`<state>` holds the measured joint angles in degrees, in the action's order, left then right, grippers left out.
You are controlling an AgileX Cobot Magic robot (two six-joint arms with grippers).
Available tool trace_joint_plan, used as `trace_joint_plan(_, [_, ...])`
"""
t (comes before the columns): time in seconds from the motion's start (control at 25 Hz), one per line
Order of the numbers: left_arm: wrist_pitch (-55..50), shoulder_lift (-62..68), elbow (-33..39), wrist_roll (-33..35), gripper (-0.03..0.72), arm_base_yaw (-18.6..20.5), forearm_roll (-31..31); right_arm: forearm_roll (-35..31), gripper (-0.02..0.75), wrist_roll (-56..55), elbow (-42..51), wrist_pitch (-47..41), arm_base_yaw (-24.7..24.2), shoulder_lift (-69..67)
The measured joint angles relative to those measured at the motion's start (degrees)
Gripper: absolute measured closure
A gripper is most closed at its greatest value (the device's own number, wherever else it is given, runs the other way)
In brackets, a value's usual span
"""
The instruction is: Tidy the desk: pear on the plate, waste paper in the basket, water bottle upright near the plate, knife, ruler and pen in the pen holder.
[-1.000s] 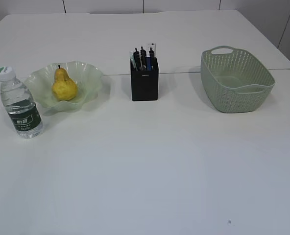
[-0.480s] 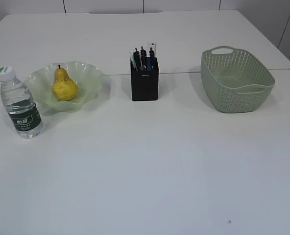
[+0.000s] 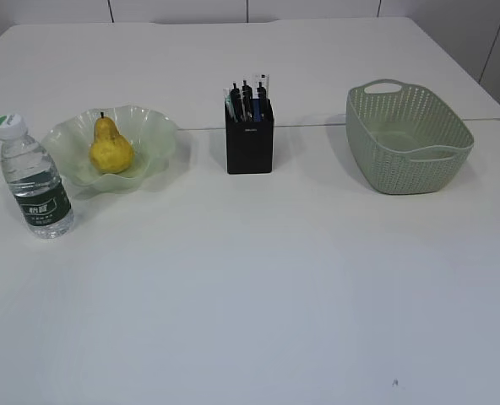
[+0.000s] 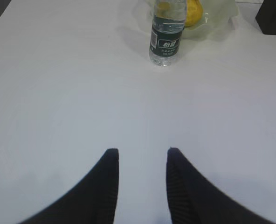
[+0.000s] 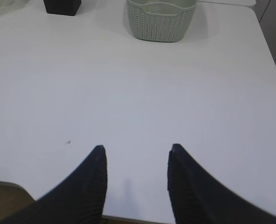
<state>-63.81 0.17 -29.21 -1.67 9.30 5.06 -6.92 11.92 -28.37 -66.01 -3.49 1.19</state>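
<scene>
Pear [image 3: 110, 148] sat stem-up in the plate [image 3: 153, 135], water bottle [image 3: 35, 181] stood upright just beside it, cap skyward, long axis vertical; judged placed so to meet the tidy layout. Pens stood on end in the pen holder [image 3: 249, 148], basket [image 3: 408, 139] well to the right. Left pincer [image 4: 140, 156] and right pincer [image 5: 137, 154] hung over bare tabletop [image 3: 250, 295], both parted, gripping nothing.

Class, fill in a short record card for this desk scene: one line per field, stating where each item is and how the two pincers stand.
pear: on the green plate
water bottle: upright, left of the plate
pen holder: centre, holding pens
basket: right side, contents not visible
left pincer: open, empty
right pincer: open, empty
desk: no loose items in view
</scene>
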Motion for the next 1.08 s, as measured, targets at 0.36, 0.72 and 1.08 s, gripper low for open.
trace_joint_plan(0.36, [0.14, 0.0, 0.0, 0.0, 0.45, 0.0, 0.2, -0.09, 0.386, 0.11, 0.0, 0.0, 0.0, 0.0])
trace_joint_plan(0.72, [0.14, 0.0, 0.0, 4.63, 0.45, 0.0, 0.2, -0.09, 0.386, 0.11, 0.0, 0.0, 0.0, 0.0])
trace_joint_plan(1.08, [0.14, 0.0, 0.0, 7.49, 0.45, 0.0, 0.53, -0.09, 0.386, 0.11, 0.0, 0.0, 0.0, 0.0])
